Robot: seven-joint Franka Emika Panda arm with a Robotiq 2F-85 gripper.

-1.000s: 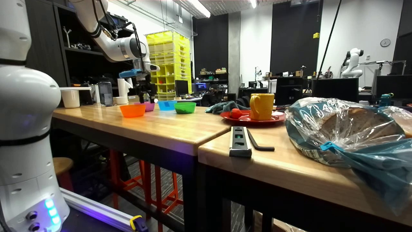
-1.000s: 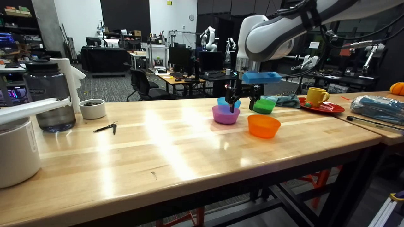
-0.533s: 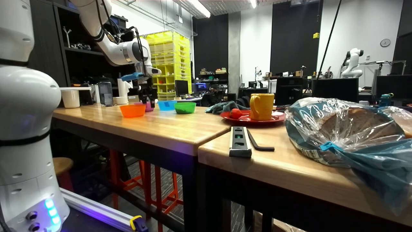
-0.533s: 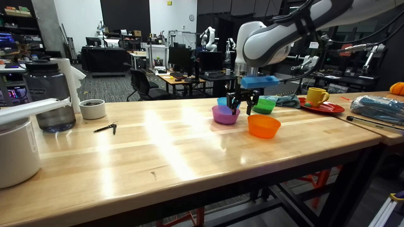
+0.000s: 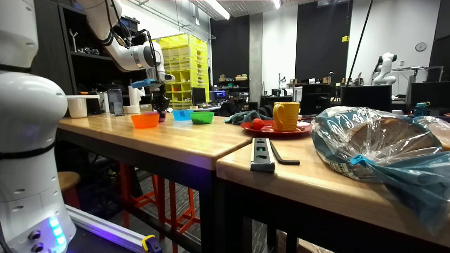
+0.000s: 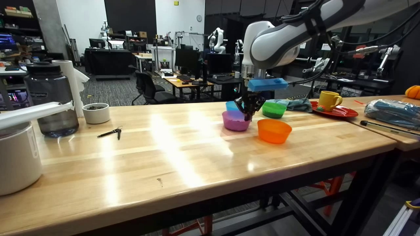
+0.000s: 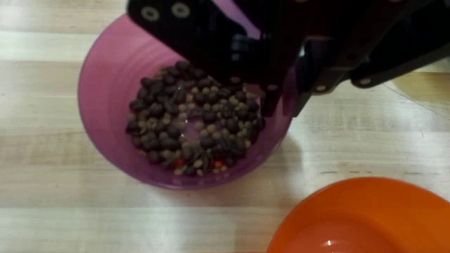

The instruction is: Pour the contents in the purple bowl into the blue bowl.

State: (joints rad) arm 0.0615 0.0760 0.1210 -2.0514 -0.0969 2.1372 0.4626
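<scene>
The purple bowl (image 7: 105, 95) stands upright on the table, holding dark beans and small tan balls (image 7: 168, 105). My gripper (image 7: 282, 114) straddles its rim in the wrist view: one finger inside, the other outside, closing on the thin wall. In an exterior view the gripper (image 6: 248, 118) points down at the right side of the purple bowl (image 6: 234, 123). The blue bowl (image 6: 230, 105) sits just behind the purple one there, partly hidden by it and the gripper. It shows more fully as the blue bowl (image 5: 182, 115) in an exterior view; its inside is not visible.
An orange bowl (image 7: 365, 211) stands close beside the purple one, and a green bowl (image 6: 274, 110) is beyond the gripper. Farther along are a cloth (image 6: 298, 105) and a red plate (image 6: 341, 111) with a yellow mug (image 6: 329, 100). A white cup (image 6: 96, 114) and a bottle (image 6: 52, 101) stand at the opposite end.
The gripper came down to the purple bowl's rim, and its fingers, apart before, are closing on the wall. The purple bowl has shifted slightly toward the orange bowl.
</scene>
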